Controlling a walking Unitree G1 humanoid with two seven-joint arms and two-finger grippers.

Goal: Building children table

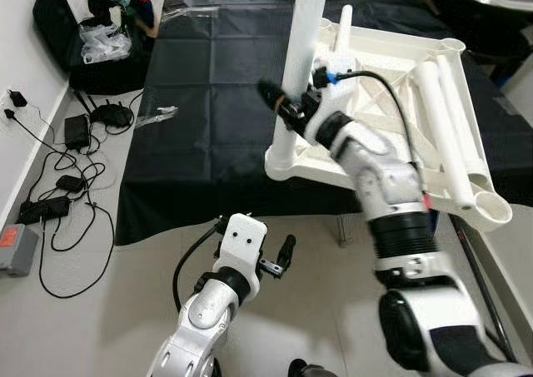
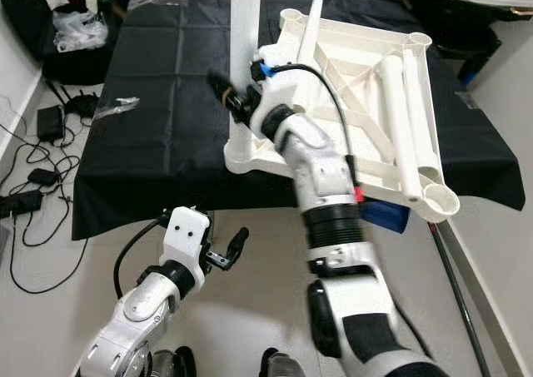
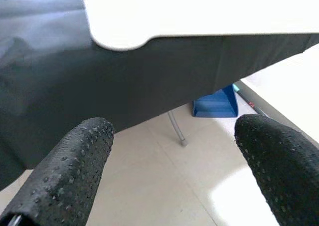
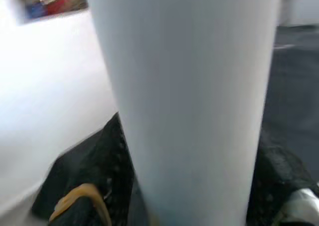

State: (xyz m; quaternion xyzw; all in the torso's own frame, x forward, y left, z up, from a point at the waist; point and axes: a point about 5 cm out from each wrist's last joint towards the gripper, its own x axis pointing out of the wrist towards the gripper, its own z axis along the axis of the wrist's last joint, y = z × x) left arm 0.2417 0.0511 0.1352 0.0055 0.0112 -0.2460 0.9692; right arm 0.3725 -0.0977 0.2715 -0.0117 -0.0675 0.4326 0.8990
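At frame centre the right gripper [image 1: 287, 106] clamps the upright white leg [image 1: 301, 57] seated in the upturned tabletop's [image 1: 391, 102] near corner socket (left gripper [image 1: 279, 256] wide, idle below); a tilted push could jam it.

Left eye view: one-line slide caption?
Right gripper clamps a white table leg upright in the overturned tabletop's corner socket; left gripper hangs open below.
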